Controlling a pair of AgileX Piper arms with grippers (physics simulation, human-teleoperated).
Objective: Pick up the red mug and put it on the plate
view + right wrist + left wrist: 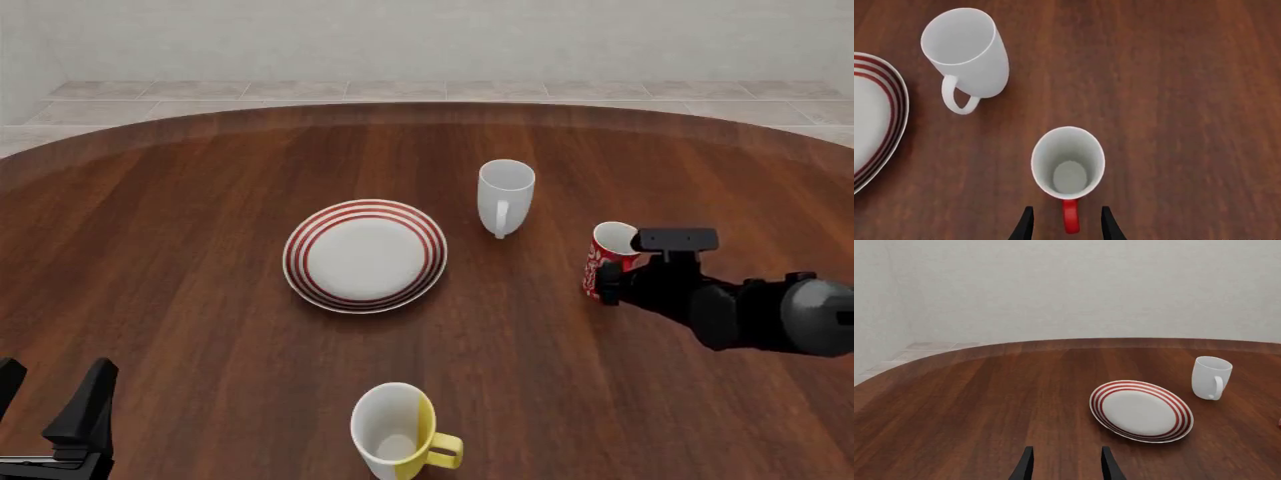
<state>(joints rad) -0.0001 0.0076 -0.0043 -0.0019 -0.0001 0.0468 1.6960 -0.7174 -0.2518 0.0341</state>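
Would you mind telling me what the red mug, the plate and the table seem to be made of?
Red mug: looks like glazed ceramic, with a smooth white inside and a red-and-white patterned outside. Plate: probably glazed ceramic too, plain white with painted red rings and a soft sheen. Table: looks like dark polished wood, with visible grain streaks and a faint gloss. These are renders, so materials are only apparent.

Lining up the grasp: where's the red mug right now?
In the front view the red mug stands upright on the table's right side, right of the white mug, with the right gripper straddling its handle.
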